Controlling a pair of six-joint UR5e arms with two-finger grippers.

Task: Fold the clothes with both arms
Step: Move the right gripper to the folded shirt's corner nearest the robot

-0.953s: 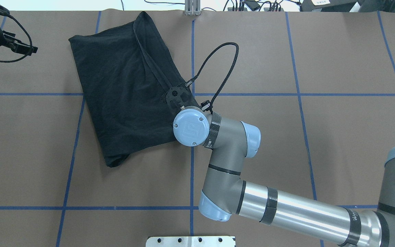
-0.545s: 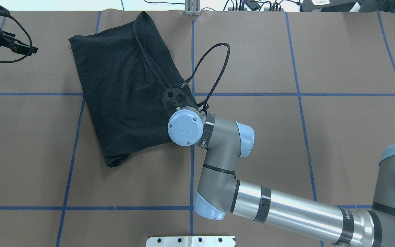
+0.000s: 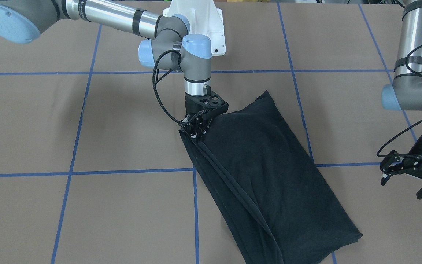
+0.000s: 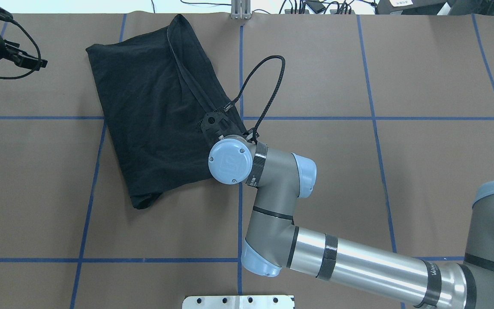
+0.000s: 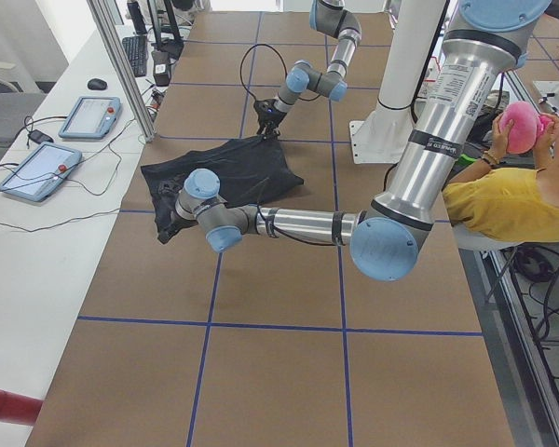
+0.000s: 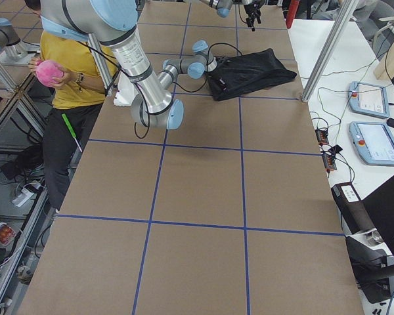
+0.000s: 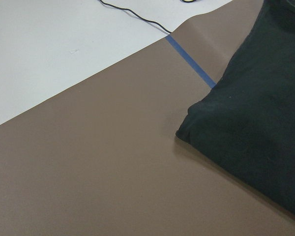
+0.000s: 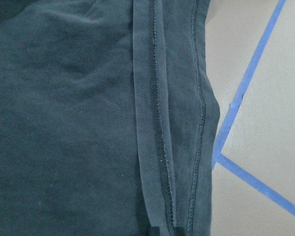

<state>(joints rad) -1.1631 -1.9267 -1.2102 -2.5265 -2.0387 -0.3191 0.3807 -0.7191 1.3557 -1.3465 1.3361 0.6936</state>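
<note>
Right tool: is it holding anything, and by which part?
The right tool is still closing on the T-shirt, not yet pinching its stitched hem at the corner on the right arm's side. The left tool is open, holding nothing.

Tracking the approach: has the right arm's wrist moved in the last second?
Yes. Overhead, the right arm's wrist cap has shifted toward the view's left against the vertical blue tape line, further over the T-shirt.

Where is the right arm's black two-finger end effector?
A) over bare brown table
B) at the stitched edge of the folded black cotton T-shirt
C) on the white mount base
B: the right end effector meets the folded black cotton T-shirt at its stitched edge, as the front-facing view shows.
</note>
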